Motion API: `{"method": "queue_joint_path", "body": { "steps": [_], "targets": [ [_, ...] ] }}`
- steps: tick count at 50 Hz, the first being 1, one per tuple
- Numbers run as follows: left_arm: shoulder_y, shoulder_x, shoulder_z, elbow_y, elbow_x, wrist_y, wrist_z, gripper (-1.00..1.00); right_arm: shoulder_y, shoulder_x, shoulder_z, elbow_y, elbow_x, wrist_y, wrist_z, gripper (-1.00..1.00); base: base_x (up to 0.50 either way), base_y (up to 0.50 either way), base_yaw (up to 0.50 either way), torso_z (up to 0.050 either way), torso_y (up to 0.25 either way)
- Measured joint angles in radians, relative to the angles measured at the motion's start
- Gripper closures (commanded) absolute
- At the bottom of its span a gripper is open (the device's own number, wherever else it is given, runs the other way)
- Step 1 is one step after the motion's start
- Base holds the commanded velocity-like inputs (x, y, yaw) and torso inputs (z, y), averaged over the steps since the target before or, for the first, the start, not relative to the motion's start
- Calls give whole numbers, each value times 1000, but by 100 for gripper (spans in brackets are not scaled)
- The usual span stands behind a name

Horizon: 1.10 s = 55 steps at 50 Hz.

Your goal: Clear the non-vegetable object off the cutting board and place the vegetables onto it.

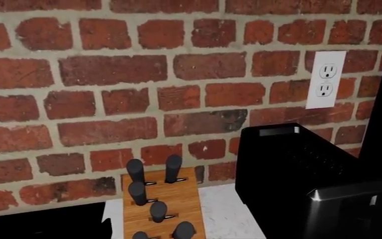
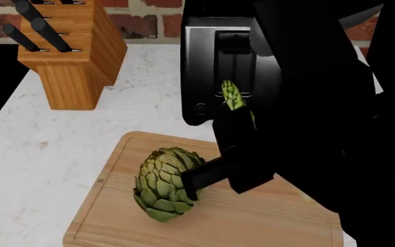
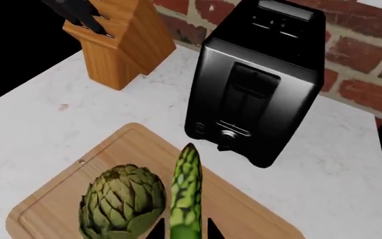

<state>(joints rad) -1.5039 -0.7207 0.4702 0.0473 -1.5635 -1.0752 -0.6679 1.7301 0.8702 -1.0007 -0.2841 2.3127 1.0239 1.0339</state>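
My right jaws [image 2: 242, 135] are clamped on the asparagus stalk [image 3: 185, 196], holding it above the cutting board [image 2: 266, 218] just beside the artichoke [image 2: 164, 183] resting there. Behind stand the black toaster [image 3: 254, 84] and knife block [image 2: 70, 49] on the white surface [image 2: 39, 154]. My left jaws' state I cannot tell.

The artichoke [image 2: 164, 184] is showing green layered scales (yellowish at the edges), the asparagus [image 3: 185, 196] a bumpy green, possibly darker at its tip. The board [image 2: 108, 206] is showing pale wood, the toaster [image 3: 254, 89] glossy black.
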Motion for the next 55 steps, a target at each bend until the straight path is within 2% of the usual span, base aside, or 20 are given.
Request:
{"method": "queue_joint_path", "body": {
  "steps": [21, 55],
  "targets": [
    [-7, -1, 2, -2, -1, 4, -2, -100, -145, 65, -14, 26, -119, -21, -100, 100, 0, 0, 0, 0, 0],
    [-13, -5, 9, -10, 7, 11, 7, -100, -322, -16, -28, 149, -332, -104, -335, 100, 0, 0, 0, 0, 0]
  ]
}}
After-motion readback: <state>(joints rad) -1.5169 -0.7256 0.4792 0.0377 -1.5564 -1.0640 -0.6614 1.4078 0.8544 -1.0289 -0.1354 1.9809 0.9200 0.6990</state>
